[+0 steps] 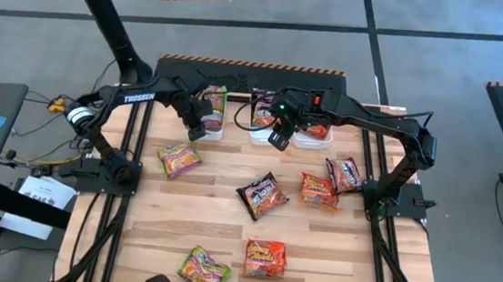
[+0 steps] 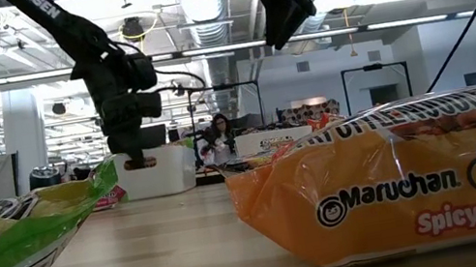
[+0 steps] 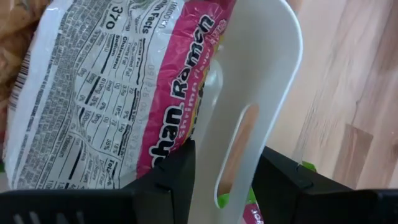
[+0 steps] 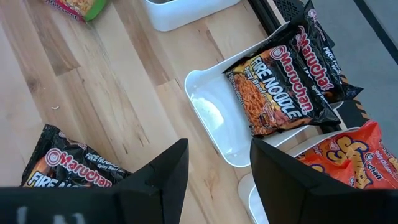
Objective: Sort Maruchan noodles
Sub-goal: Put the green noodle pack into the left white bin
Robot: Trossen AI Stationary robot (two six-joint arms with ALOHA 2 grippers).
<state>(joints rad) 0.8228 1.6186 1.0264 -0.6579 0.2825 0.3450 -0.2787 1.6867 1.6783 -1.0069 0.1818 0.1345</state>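
I see flat, crinkly plastic noodle packets spread over my pale wooden counter (image 1: 200, 205): a green-edged packet (image 1: 178, 159) toward the left edge, a black packet (image 1: 261, 195) in the middle, an orange packet (image 1: 317, 191) and another black one (image 1: 346, 175) toward the right edge, and a green packet (image 1: 204, 270) beside an orange packet (image 1: 265, 259) at the near edge. Three white, smooth plastic tubs stand in a row along the far edge: the left tub (image 1: 211, 125) holds a green-and-pink packet (image 3: 124, 93) standing on end, its back printed with nutrition facts; the middle tub (image 4: 214, 118) holds a black fire-noodle packet (image 4: 283, 84) leaning on its rim; the right tub (image 1: 314, 137) holds an orange packet (image 4: 339, 158). My left tool (image 1: 197, 127) is at the left tub, its two dark fingers (image 3: 171, 183) on either side of the tub's thin handled wall, one against the packet inside; they stand narrowly apart and I cannot see that they grip anything. My right tool (image 1: 278, 139) hangs above the counter at the middle tub's near side, fingers (image 4: 165, 171) spread moderately apart and holding nothing.
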